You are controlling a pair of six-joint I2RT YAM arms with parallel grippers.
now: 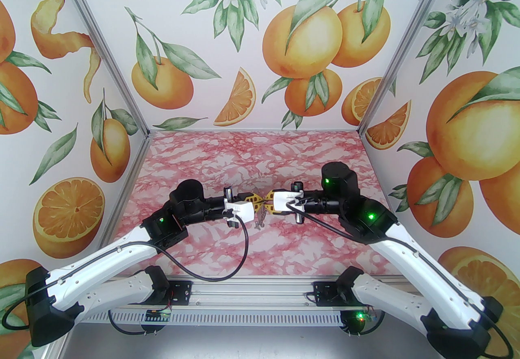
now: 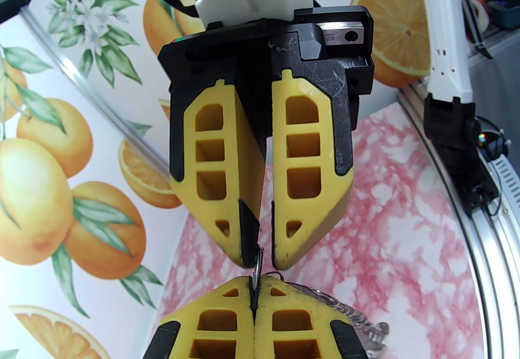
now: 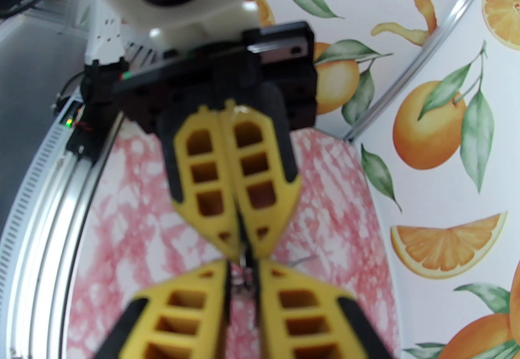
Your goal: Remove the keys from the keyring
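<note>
My two grippers meet tip to tip above the middle of the pink marble table (image 1: 211, 170). My left gripper (image 1: 261, 200) (image 2: 254, 288) is shut on a small thin wire ring (image 2: 260, 254) that stands up out of its tips. The ring's top edge reaches between the tips of my right gripper (image 1: 267, 200) (image 2: 265, 262), whose jaws stand a narrow gap apart, with the ring against one pad. A bunch of silvery-grey keys (image 1: 260, 221) (image 2: 361, 323) dangles below the tips. I can tell the keyring apart from the bunch. The right wrist view is blurred.
Walls papered with oranges close in the table on the left, back and right. An aluminium rail (image 1: 252, 292) with both arm bases runs along the near edge. A black cable (image 1: 227, 268) loops from the left wrist back to the left arm.
</note>
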